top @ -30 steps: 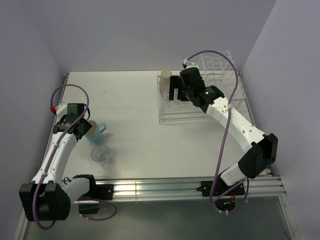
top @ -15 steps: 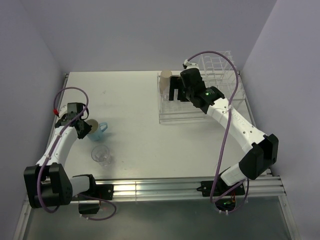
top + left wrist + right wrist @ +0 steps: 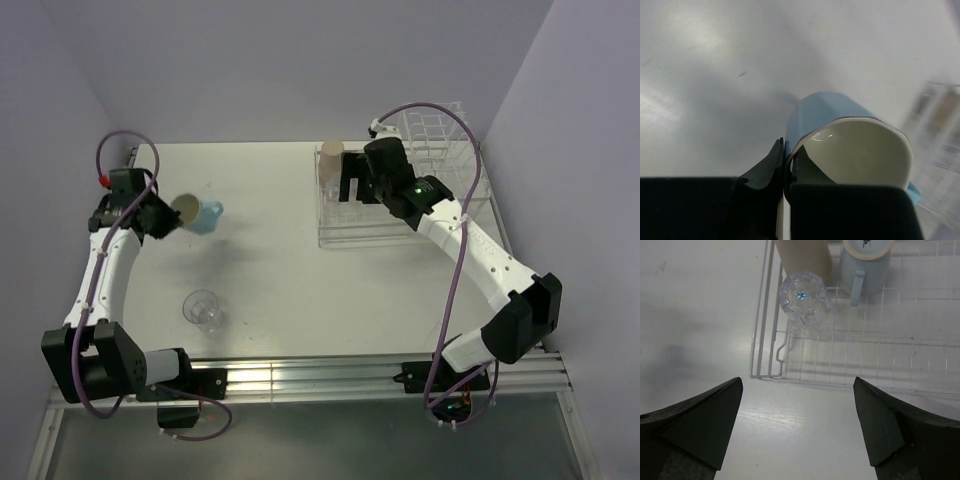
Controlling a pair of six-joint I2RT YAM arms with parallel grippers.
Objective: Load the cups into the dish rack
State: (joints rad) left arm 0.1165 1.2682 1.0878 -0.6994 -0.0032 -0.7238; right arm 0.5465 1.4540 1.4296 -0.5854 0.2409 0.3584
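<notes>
My left gripper is shut on the rim of a light blue cup, one finger inside and one outside. The cup hangs tilted above the left of the table. In the left wrist view the cup shows its cream inside, with the left gripper clamped on its wall. The white dish rack stands at the back right. It holds a tan paper cup, a clear tumbler and a light blue handled mug. My right gripper hangs open over the rack's near left corner, holding nothing.
A second clear tumbler stands upright on the table near the front left. The rack's tall dividers rise at its far end. Walls close in the table on the left, back and right.
My left gripper shut on the blue cup's rim and lifted it off the table, carrying it up and toward the back. The right arm stayed still.
</notes>
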